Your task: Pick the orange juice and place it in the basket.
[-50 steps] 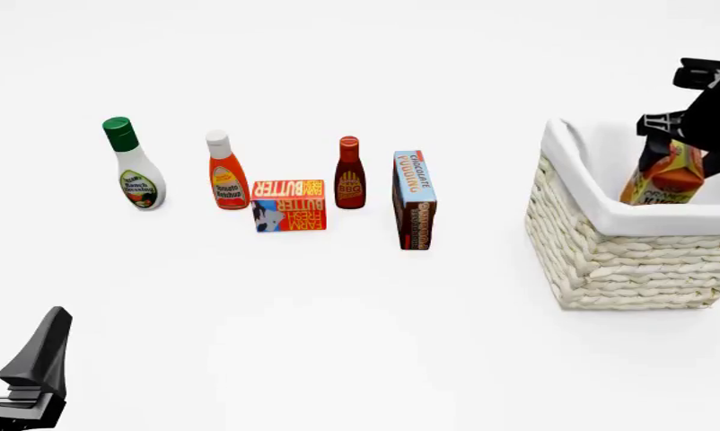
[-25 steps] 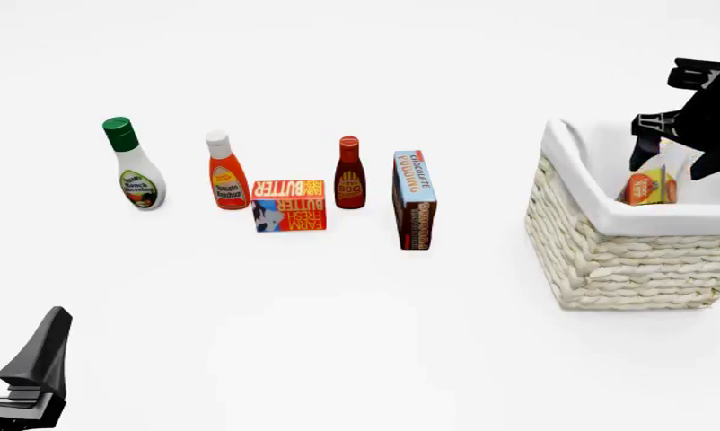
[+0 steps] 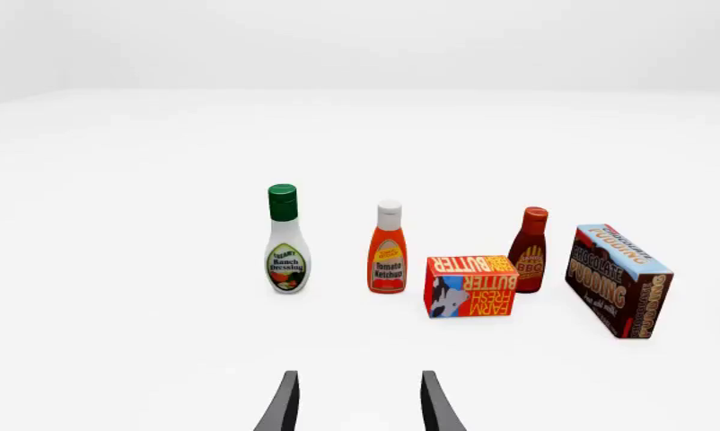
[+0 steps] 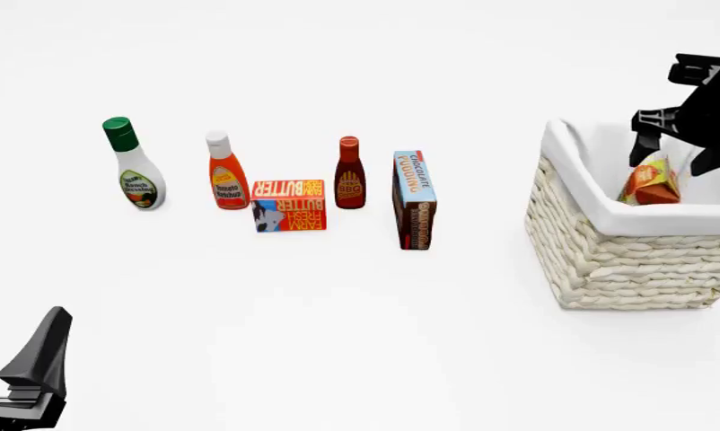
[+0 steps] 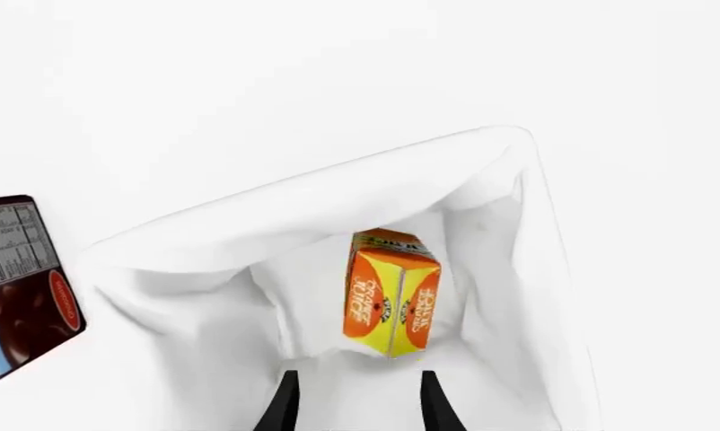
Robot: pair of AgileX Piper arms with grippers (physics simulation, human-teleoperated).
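The orange juice carton (image 4: 654, 182) lies inside the basket (image 4: 624, 260), only its top showing over the white cloth rim. In the right wrist view the carton (image 5: 390, 292) rests free on the basket's white lining (image 5: 216, 269), just beyond the fingertips. My right gripper (image 4: 683, 153) is open and empty, above the carton over the basket; it also shows in the right wrist view (image 5: 355, 404). My left gripper (image 4: 30, 364) is open and empty at the near left of the table; its fingers show in the left wrist view (image 3: 355, 404).
A row stands left of the basket: ranch dressing bottle (image 4: 134, 165), ketchup bottle (image 4: 226, 172), flat butter box (image 4: 289, 205), BBQ sauce bottle (image 4: 349, 173), chocolate pudding box (image 4: 414, 199). The same row shows in the left wrist view, with the butter box (image 3: 470, 285) ahead of my left gripper.
My right gripper has let go of the orange juice. The carton dropped deeper into the basket and tilted. The gripper has risen slightly. The left arm has not moved.
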